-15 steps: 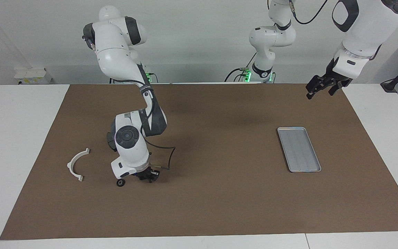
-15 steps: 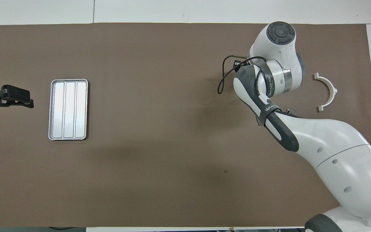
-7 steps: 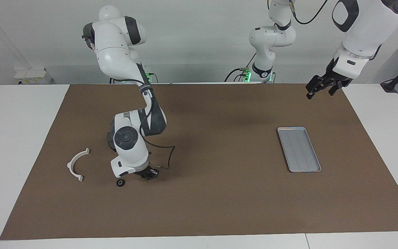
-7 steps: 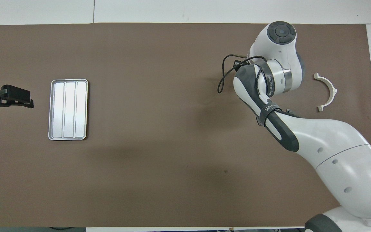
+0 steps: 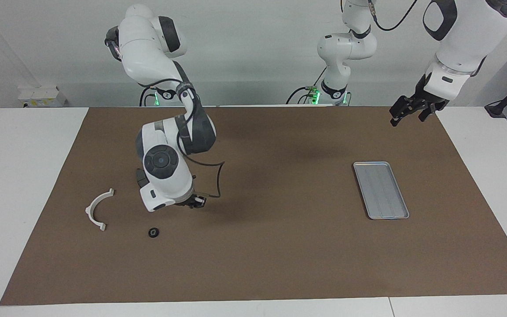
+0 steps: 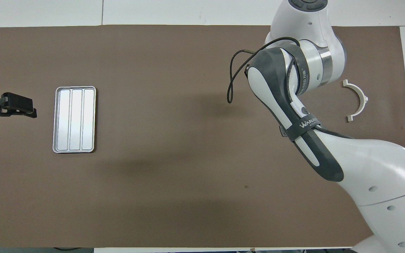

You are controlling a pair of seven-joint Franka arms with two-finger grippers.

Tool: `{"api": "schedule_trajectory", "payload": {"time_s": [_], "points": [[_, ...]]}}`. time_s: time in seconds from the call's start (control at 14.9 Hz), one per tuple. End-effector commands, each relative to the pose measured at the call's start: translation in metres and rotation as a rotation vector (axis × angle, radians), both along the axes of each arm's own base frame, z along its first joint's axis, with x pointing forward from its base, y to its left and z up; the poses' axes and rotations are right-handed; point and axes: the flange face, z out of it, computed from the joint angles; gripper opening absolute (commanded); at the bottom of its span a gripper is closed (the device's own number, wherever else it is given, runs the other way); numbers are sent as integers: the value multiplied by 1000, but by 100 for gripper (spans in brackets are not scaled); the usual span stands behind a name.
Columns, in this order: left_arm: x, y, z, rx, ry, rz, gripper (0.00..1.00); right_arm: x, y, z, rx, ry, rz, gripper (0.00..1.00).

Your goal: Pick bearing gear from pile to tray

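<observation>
— The white bracket [image 5: 98, 210] hasn't moved. What has?

— The right gripper [image 5: 194, 203] has lifted off the mat. The small black round piece [image 5: 153, 232] stays down, near the spot under it.

— Is it carrying anything?

— I can't tell whether it's clenched on a part or released. If it lifted bare, the pick failed.

— And the tray [image 5: 381, 190]?

— Well apart from it, with no part in it. The left gripper [image 5: 407, 118] waits, spread, over the mat's edge.

You have a brown mat [image 5: 280, 246] on a white table [image 5: 20, 185]. The tray [image 5: 380, 189] is silver-grey with faint lengthwise lines, 3 pale bands from overhead. The curved bracket [image 5: 97, 209] is white, the small round piece [image 5: 153, 232] black. Both arms are white with dark grey joints.
</observation>
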Motion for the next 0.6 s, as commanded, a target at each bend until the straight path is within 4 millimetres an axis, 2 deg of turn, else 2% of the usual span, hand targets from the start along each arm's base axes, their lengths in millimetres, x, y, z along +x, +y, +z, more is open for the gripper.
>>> {"api": "schedule_trajectory", "payload": {"time_s": [0.0,0.13,0.27,0.4,0.54], "points": [[-3,-1,2,8,7,-3,100,-38,104,16,0,-33,-150,0],[-3,-1,2,8,7,-3,100,-61,152,16,0,-59,-193,0],[-3,-1,2,8,7,-3,100,-80,193,-1,-1,-81,-220,0],[-3,-1,2,8,7,-3,100,-86,220,-30,-14,-122,-230,0],[-3,-1,2,8,7,-3,100,-89,236,-59,-15,-138,-241,0]]}}
